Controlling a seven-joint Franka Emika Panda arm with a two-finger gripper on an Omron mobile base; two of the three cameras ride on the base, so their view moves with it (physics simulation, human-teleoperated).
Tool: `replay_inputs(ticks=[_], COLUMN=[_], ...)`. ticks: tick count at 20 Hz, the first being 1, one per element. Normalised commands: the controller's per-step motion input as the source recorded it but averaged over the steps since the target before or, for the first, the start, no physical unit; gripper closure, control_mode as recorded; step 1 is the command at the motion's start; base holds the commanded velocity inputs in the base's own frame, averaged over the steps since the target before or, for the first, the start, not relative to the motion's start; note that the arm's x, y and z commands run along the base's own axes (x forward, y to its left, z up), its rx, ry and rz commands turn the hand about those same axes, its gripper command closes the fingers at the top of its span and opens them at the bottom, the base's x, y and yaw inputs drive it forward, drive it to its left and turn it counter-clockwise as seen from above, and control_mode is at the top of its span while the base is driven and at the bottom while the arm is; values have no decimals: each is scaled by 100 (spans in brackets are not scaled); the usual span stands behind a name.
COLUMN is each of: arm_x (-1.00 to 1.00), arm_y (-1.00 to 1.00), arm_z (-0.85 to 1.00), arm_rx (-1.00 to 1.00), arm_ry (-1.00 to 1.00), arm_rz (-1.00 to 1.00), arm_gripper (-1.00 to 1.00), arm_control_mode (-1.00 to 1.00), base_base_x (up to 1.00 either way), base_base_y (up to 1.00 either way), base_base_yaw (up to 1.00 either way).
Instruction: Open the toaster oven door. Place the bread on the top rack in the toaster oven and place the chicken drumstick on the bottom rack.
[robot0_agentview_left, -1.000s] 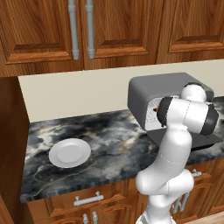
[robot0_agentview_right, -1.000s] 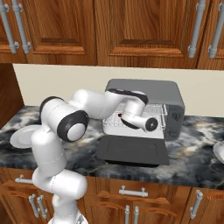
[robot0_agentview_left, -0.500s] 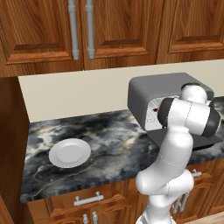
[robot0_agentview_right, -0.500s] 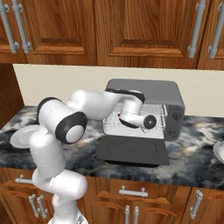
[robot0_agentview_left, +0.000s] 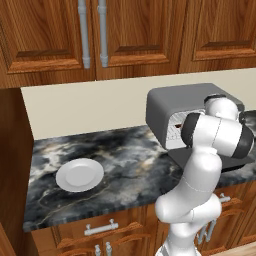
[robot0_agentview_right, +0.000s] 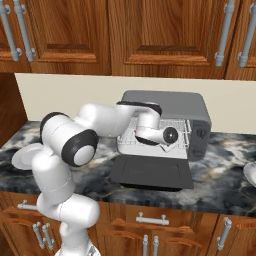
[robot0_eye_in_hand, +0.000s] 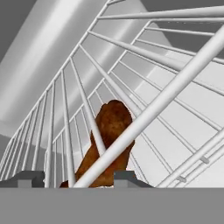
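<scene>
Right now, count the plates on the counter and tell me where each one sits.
2. A white plate lies on the counter left of the toaster oven; a second plate shows at the right edge, cut off. Others may be hidden.

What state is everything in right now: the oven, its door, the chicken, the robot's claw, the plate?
toaster oven: upright on the counter, front open.
toaster oven door: folded down flat.
chicken drumstick: inside the oven among the wire rack bars, between the fingertips; which rack cannot be told.
gripper: reached into the oven; whether it grips the drumstick cannot be told.
white plate: flat on the counter, nothing on it.
</scene>
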Motion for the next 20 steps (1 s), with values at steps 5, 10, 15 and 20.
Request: replay_inputs(ticks=[5, 10, 15, 20], arm_x=[-33, -33, -33, -44], arm_y=[-7, -9, -14, -12], arm_z=[-77, -84, -89, -85], arm_rx=[-6, -7, -6, -8], arm_ry=[26, 27, 29, 27], arm_rz=[-1, 0, 0, -1], arm_gripper=[100, 100, 100, 100], arm_control_mode=[-100, -100, -100, -100], base_base_x=[0, 0, 0, 0], base_base_y=[0, 0, 0, 0], base_base_yaw=[0, 0, 0, 0])
